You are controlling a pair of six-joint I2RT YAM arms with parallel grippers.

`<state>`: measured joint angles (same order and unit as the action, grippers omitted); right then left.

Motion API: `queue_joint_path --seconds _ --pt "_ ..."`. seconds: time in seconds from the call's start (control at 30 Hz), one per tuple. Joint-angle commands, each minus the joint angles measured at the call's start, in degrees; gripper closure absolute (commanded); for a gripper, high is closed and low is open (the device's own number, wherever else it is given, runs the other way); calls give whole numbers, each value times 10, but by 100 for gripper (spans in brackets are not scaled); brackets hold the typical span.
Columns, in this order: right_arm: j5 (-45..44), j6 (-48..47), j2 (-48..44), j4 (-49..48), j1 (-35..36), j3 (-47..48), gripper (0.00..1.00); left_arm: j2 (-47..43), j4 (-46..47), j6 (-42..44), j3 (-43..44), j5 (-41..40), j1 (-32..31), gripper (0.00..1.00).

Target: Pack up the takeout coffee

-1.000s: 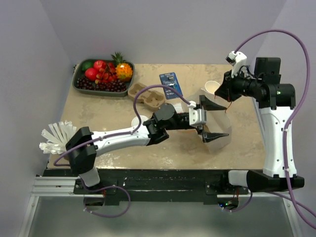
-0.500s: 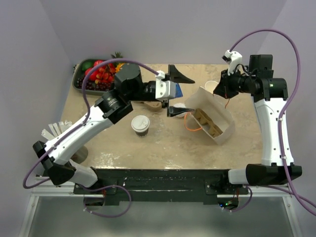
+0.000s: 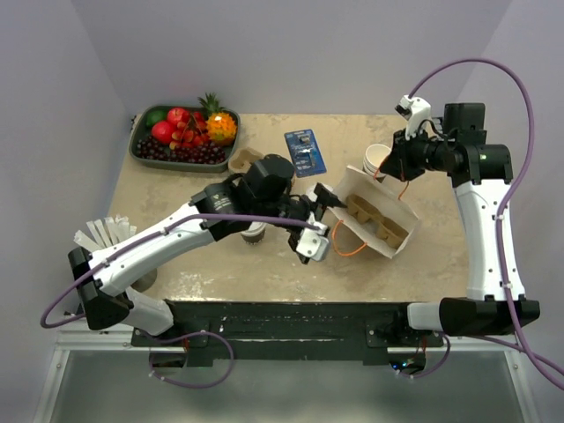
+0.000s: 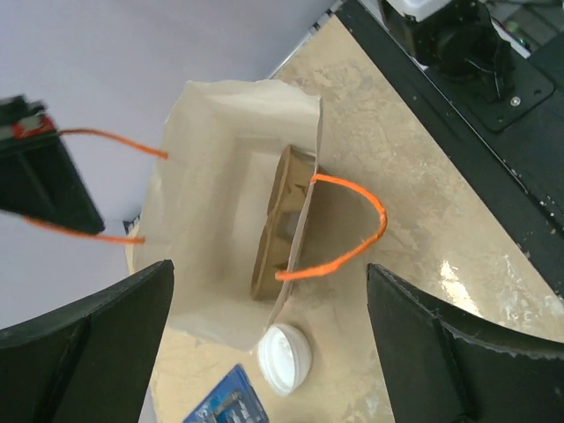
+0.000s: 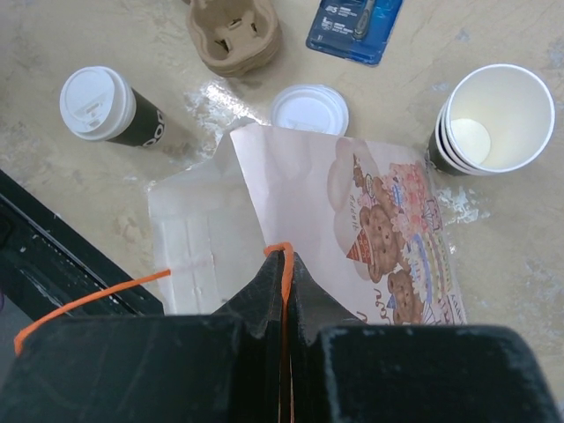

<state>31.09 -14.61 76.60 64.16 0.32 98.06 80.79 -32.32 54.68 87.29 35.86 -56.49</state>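
The takeout coffee (image 5: 97,106), a dark cup with a white lid, stands upright on the table to the left of the paper bag (image 5: 352,211). In the top view my left arm mostly covers it. My left gripper (image 3: 321,220) hangs open and empty by the bag's mouth, looking into the bag (image 4: 220,220). Inside lies a brown pulp carrier (image 4: 280,220). My right gripper (image 5: 286,260) is shut on the bag's orange handle (image 5: 284,251) and holds the far side of the bag up.
A loose white lid (image 5: 308,110) lies beside the bag, with a blue packet (image 5: 352,22) and a second pulp carrier (image 5: 233,31) beyond it. A stack of lidless cups (image 5: 498,119) stands by the bag. A fruit tray (image 3: 183,134) sits back left.
My left arm has swung from the back of the table, above the blue packet, down to the bag's near side, with its jaws still open. The right gripper has kept hold of the handle.
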Motion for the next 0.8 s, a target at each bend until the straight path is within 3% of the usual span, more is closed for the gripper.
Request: queue_joint_path --seconds 0.0,0.17,0.23,0.33,0.37,0.43,0.63,0.77 --pt "17 -8 -16 -18 -2 -9 100 25 1 124 -12 -49 -35 7" --pt "21 -6 -16 -21 -1 -16 100 78 13 176 7 -42 -43 11" --pt "24 -7 -15 -19 -1 -14 100 96 -8 193 24 -39 -43 18" --pt "23 -13 -15 -16 -1 -11 100 98 -7 195 34 -32 -44 53" --pt "24 -15 -14 -14 -1 -8 100 96 -6 191 35 -31 -44 79" --pt "27 -15 -12 -17 -2 -6 100 89 4 181 33 -35 -44 100" --pt "35 -2 -8 -30 -1 0 100 44 104 120 -3 -47 -43 100" --pt "36 -9 2 -26 -1 59 100 41 151 2 29 -54 -35 100"
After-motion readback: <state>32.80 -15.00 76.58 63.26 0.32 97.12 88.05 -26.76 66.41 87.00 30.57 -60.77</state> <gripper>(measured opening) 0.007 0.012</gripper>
